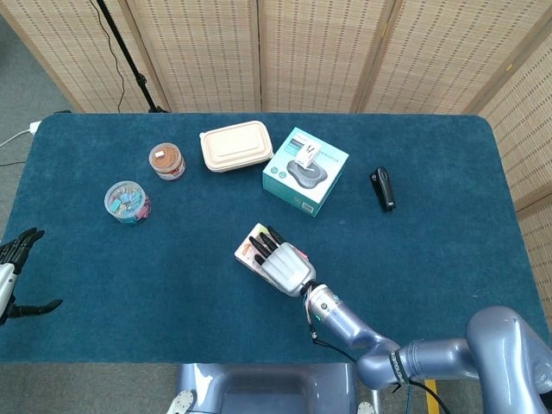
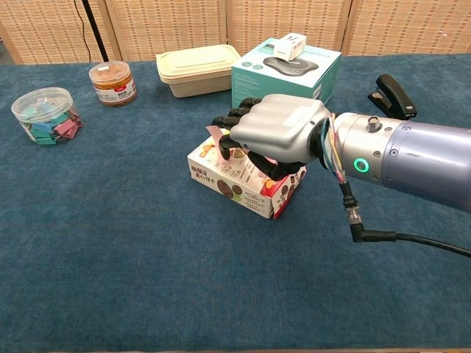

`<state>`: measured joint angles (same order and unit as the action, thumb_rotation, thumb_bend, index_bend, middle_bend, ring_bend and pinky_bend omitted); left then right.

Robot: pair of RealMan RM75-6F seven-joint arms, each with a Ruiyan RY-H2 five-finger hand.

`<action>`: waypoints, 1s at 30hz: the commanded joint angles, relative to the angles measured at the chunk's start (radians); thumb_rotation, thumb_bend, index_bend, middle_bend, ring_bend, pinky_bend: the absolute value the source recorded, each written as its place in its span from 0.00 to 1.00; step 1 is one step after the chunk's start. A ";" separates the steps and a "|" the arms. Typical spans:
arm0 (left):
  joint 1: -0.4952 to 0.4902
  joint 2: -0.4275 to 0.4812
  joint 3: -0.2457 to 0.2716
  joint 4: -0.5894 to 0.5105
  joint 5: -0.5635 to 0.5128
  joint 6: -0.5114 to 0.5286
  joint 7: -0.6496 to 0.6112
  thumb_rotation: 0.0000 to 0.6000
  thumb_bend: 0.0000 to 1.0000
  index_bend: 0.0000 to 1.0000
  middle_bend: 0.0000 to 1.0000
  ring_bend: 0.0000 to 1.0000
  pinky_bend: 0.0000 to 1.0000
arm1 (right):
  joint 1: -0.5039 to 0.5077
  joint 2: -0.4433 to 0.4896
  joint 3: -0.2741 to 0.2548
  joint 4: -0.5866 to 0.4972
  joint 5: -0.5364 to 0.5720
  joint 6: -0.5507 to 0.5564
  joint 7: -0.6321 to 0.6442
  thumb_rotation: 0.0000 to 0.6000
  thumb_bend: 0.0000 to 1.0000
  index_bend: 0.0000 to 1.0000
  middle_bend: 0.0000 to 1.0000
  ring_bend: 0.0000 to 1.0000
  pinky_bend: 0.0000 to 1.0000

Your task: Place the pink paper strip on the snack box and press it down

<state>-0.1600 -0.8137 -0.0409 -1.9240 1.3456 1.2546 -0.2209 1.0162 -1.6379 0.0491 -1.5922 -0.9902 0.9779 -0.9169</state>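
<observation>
One bench (image 1: 431,207), covered in dark blue cloth, carries everything.

One teal carton (image 1: 305,171) sits right of centre at the back, with one small white box (image 1: 309,157) standing on its lid. One beige lidded container (image 1: 236,146) lies just left of the carton, apart from it. One snack box (image 2: 239,176) lies flat near the bench centre, angled to the bench edge. One clear tub of coloured clips (image 1: 128,202) sits at the left. One small jar with a brown lid (image 1: 167,160) stands between the tub and the beige container. One black stapler (image 1: 382,188) lies to the right of the carton, well apart from it.

Two hands are in view. Right hand (image 2: 276,134): palm down over the top face of the snack box, covering most of its far half. Dark fingers (image 2: 234,123) curl forward and down, held close together. One pink paper strip (image 2: 218,141) shows at the fingertips, standing up at a tilt off the left end of the box top, its lower end at the box surface. The fingers touch the strip; whether thumb and finger pinch it or only push against it, cannot tell. The underside of the hand appears to rest on the box.

Left hand (image 1: 17,272): at the far left bench edge in the head view, only partly in frame, fingers spread and holding nothing.
</observation>
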 commanded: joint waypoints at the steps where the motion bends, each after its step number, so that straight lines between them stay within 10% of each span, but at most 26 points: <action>1: 0.001 0.000 0.000 0.001 0.002 0.001 -0.002 1.00 0.10 0.00 0.00 0.00 0.00 | -0.004 0.004 -0.005 -0.003 -0.009 0.003 -0.001 1.00 0.87 0.25 0.00 0.00 0.00; 30: 0.003 0.004 0.003 0.005 0.012 -0.003 -0.018 1.00 0.10 0.00 0.00 0.00 0.00 | -0.045 0.001 -0.008 -0.017 -0.039 0.087 -0.080 1.00 0.87 0.22 0.00 0.00 0.00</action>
<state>-0.1574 -0.8099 -0.0381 -1.9191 1.3573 1.2522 -0.2389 0.9758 -1.6432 0.0409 -1.6013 -1.0255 1.0573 -0.9916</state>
